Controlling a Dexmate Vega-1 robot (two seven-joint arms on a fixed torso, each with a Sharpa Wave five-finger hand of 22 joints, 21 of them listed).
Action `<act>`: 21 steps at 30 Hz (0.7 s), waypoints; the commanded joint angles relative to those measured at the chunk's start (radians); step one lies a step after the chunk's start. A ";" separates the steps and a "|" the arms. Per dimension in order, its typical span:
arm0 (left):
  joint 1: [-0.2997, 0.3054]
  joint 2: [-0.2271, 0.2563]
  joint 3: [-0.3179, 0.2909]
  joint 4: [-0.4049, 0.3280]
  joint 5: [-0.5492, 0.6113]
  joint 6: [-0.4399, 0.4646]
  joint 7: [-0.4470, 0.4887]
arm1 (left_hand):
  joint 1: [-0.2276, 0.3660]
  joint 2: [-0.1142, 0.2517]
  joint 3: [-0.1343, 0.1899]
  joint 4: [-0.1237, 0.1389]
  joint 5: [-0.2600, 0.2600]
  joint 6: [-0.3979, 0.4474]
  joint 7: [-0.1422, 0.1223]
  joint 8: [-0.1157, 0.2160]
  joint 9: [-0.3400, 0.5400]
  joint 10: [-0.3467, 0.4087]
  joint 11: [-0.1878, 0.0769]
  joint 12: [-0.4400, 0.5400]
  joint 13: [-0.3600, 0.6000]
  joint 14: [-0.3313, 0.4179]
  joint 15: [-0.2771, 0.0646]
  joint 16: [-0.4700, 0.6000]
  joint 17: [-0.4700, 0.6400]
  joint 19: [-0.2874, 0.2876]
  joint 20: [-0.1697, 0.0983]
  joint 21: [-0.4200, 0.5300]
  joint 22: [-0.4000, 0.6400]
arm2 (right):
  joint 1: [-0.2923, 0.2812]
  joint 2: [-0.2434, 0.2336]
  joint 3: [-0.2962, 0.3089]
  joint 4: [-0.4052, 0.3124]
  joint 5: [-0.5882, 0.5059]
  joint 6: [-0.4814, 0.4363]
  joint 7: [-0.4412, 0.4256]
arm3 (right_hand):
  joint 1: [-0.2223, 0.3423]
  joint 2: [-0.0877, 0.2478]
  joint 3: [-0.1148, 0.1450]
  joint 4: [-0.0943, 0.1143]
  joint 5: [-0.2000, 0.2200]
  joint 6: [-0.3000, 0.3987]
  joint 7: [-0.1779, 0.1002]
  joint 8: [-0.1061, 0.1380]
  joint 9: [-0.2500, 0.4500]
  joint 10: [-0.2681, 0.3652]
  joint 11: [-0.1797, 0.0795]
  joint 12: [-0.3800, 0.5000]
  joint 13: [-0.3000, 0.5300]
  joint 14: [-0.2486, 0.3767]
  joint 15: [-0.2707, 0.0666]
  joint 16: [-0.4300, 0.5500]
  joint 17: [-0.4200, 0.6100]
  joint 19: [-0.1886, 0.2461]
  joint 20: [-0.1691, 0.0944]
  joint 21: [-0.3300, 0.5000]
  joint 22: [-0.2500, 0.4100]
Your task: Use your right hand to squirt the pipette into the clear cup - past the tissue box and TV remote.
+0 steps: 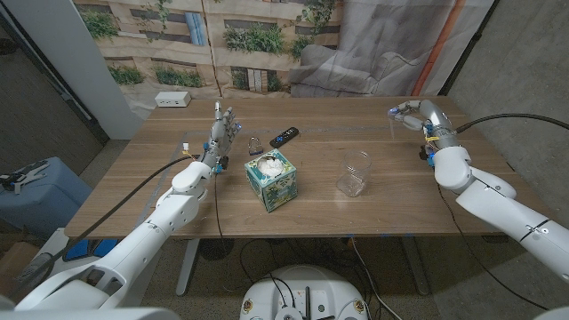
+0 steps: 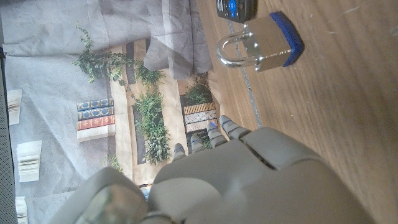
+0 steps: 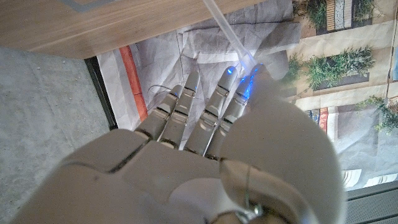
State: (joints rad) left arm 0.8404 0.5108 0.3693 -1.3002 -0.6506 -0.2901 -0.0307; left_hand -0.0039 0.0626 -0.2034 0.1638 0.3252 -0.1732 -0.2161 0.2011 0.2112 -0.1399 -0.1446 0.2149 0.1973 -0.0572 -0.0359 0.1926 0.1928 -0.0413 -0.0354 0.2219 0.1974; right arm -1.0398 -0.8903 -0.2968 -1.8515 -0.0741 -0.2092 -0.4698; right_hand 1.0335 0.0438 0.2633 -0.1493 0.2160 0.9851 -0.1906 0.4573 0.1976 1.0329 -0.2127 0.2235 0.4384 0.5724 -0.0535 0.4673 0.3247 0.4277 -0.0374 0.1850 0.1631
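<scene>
The clear cup [image 1: 354, 173] stands upright on the wooden table [image 1: 391, 209], right of the middle. Far to its right and further back, my right hand [image 1: 411, 114] is raised over the table's far right part. It pinches a thin clear pipette [image 3: 227, 31], whose tube sticks out past the fingertips [image 3: 231, 73] in the right wrist view. The tissue box [image 1: 271, 178] sits left of the cup, and the black TV remote [image 1: 284, 135] lies behind the box. My left hand [image 1: 222, 132] is held level with fingers forward and apart near the remote, holding nothing.
A padlock [image 1: 255, 147] [image 2: 261, 46] lies between my left hand and the remote [image 2: 236, 7]. A white box [image 1: 173, 100] sits at the table's far left corner. Cables run along both arms. A printed backdrop hangs behind the table.
</scene>
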 commanded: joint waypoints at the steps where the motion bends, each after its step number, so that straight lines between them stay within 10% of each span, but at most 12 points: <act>1: 0.000 0.000 0.000 0.000 0.000 0.000 0.000 | 0.002 0.040 -0.006 0.000 0.005 -0.001 -0.006 0.006 0.002 -0.001 -0.004 0.005 0.006 -0.008 -0.116 0.006 0.006 -0.011 -0.091 0.005 0.002 | 0.044 0.000 -0.046 0.038 -0.084 -0.011 -0.005 | 0.004 0.006 0.003 -0.007 0.006 0.015 0.002 0.008 0.003 0.008 0.002 0.002 0.001 0.014 -0.146 -0.001 0.002 0.007 0.004 0.006 0.003; 21: 0.000 0.000 0.000 0.001 0.000 0.000 0.000 | 0.002 0.040 -0.006 0.000 0.005 -0.001 -0.006 0.006 0.002 -0.003 -0.005 0.004 0.006 -0.009 -0.114 0.005 0.006 -0.011 -0.090 0.005 0.002 | 0.117 -0.002 -0.158 0.050 -0.264 -0.146 0.017 | 0.004 0.006 0.007 -0.009 0.006 0.019 0.002 0.010 0.002 0.009 0.003 0.001 0.000 0.017 -0.146 -0.004 0.000 0.010 0.005 0.006 0.003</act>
State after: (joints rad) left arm 0.8401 0.5108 0.3694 -1.2997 -0.6505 -0.2899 -0.0307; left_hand -0.0040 0.0626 -0.2034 0.1638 0.3252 -0.1732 -0.2160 0.2011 0.2112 -0.1399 -0.1446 0.2149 0.1973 -0.0572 -0.0359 0.1926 0.1928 -0.0413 -0.0354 0.2219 0.1974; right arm -0.9608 -0.8958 -0.3992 -1.8163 -0.2349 -0.2889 -0.4679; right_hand 1.0334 0.0437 0.2661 -0.1520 0.2159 0.9936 -0.1856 0.4626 0.1980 1.0328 -0.2126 0.2235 0.4366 0.5796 -0.0572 0.4673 0.3248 0.4338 -0.0312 0.1851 0.1633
